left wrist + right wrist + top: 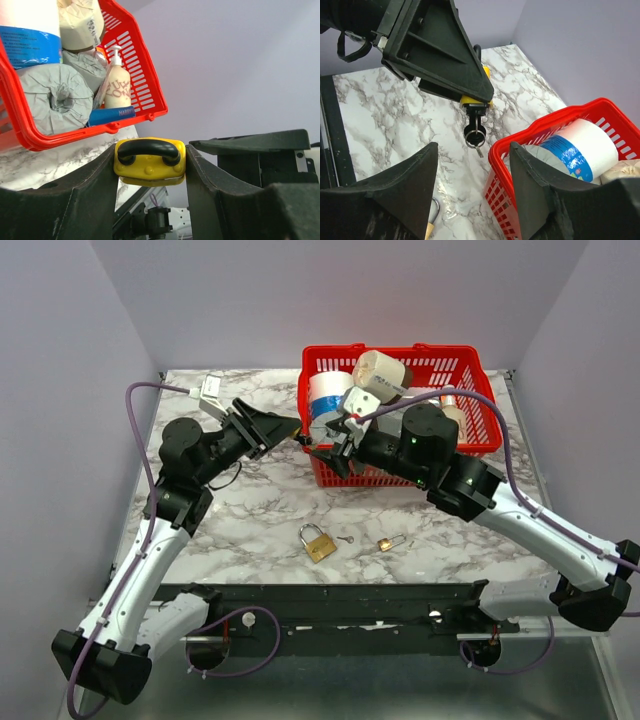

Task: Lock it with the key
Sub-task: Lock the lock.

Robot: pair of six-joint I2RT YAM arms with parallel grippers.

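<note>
Left gripper (151,150) clamps the yellow padlock (150,170) above the worktop (395,115), key (475,135) hanging below, seemingly so the partly open, empty right gripper (472,148) can turn it.

Before the basket (478,380) lie padlock (318,543), key (345,539), second padlock (388,542), left to right.
</note>
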